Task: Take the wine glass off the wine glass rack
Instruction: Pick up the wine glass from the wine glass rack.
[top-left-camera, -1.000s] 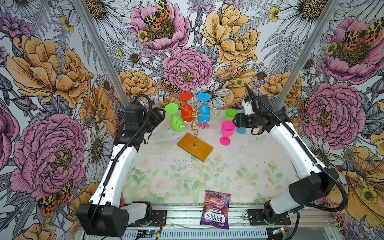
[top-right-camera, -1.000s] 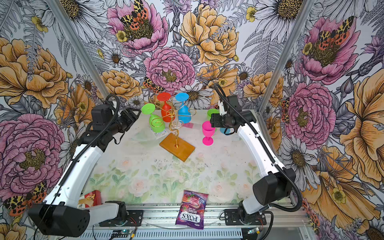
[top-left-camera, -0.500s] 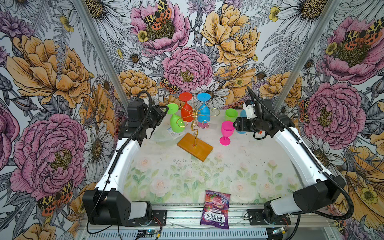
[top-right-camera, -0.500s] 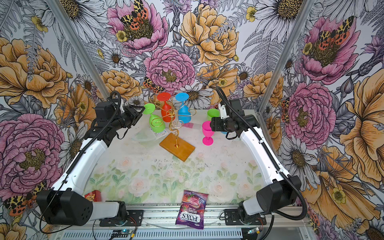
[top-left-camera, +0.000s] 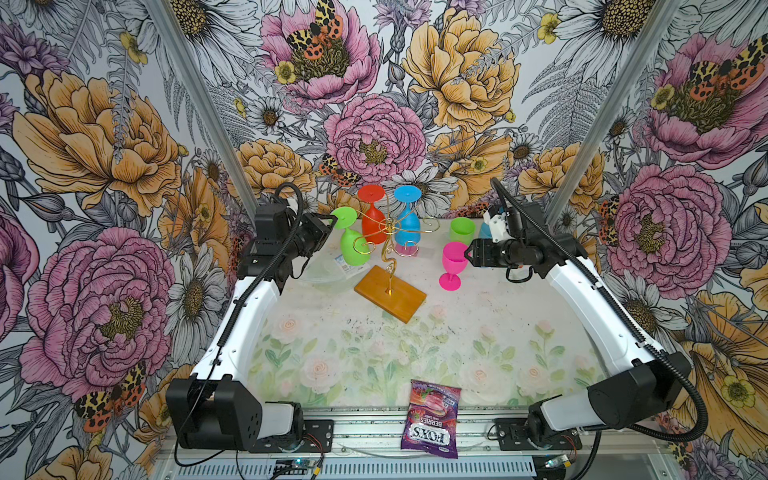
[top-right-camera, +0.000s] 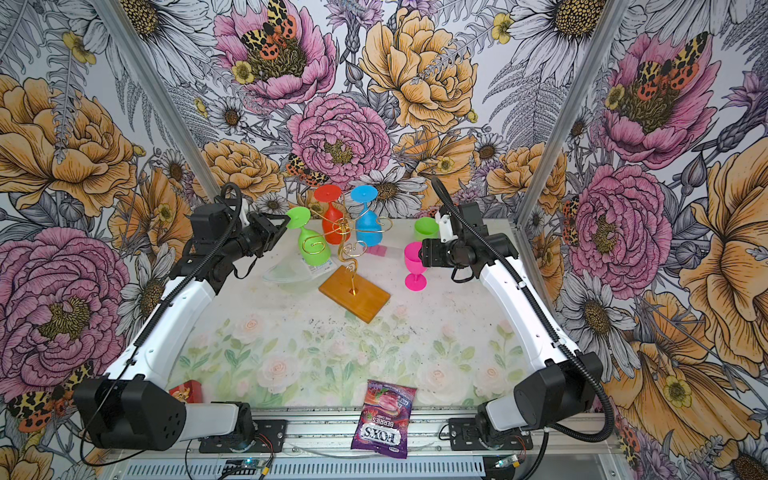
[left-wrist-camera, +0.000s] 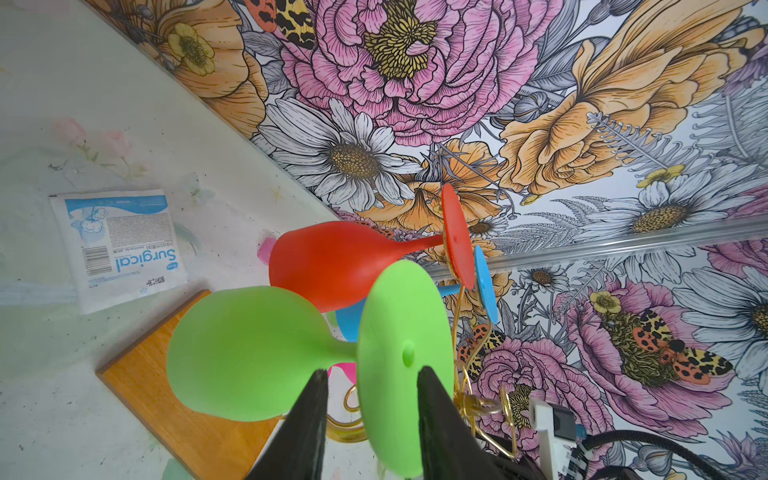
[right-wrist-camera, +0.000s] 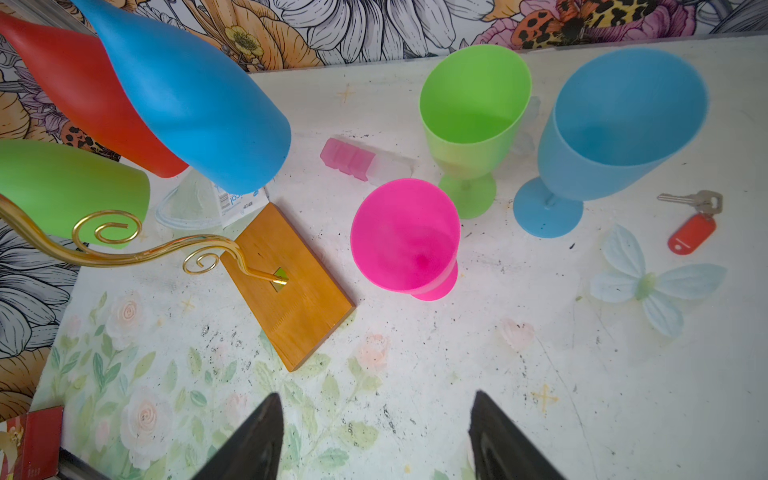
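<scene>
The wine glass rack (top-left-camera: 388, 227) is a gold scroll-wire stand on an orange-brown wooden base (top-left-camera: 390, 293) (top-right-camera: 355, 293). Three glasses hang upside down on it: a green wine glass (top-left-camera: 353, 249) (top-right-camera: 313, 249) (left-wrist-camera: 249, 353), a red one (top-left-camera: 371, 216) and a blue one (top-left-camera: 406, 224). My left gripper (top-left-camera: 331, 219) (left-wrist-camera: 370, 370) straddles the green glass's round foot (left-wrist-camera: 399, 316). One finger lies over the foot's outer face, and a gap shows at the other. My right gripper (top-left-camera: 467, 253) (right-wrist-camera: 376, 395) is open and empty beside a standing pink glass (top-left-camera: 452, 266).
A green glass (right-wrist-camera: 473, 120) and a blue glass (right-wrist-camera: 615, 137) stand at the back right, with a key on a red tag (right-wrist-camera: 692, 220) nearby. A surgical packet (left-wrist-camera: 120, 245) and a pink pill box (right-wrist-camera: 349, 160) lie near the rack. A candy bag (top-left-camera: 432, 419) lies at the front edge.
My left gripper has moved in onto the green glass's foot and its jaws have narrowed round it. The right arm has shifted a little, its jaws as wide as before.
</scene>
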